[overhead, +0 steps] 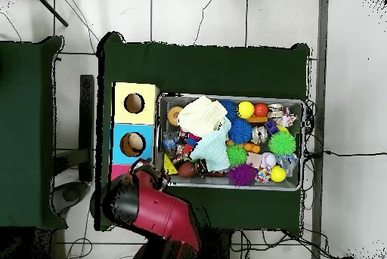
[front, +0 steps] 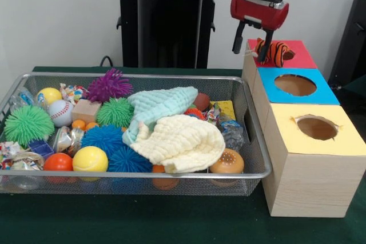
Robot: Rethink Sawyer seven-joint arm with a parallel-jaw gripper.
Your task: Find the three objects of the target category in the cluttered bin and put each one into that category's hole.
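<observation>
The wire mesh bin (front: 143, 174) is full of clutter: spiky balls, smooth balls, a baseball (front: 60, 112), a cream cloth (front: 183, 141) and a mint cloth (front: 163, 105). It also shows in the overhead view (overhead: 230, 97). My gripper (front: 250, 47) hangs open over the left edge of the red-topped box (front: 300, 55). An orange striped fish toy (front: 279, 51) lies on the red top, right beside my right finger. The red box's hole is hidden under the toy. In the overhead view my arm (overhead: 155, 211) covers the red box.
The blue-topped box (front: 326, 92) and the yellow-topped box (front: 349, 141), each with a round hole, stand in a row in front of the red one, right of the bin. The robot's black pedestal (front: 166, 21) stands behind the bin.
</observation>
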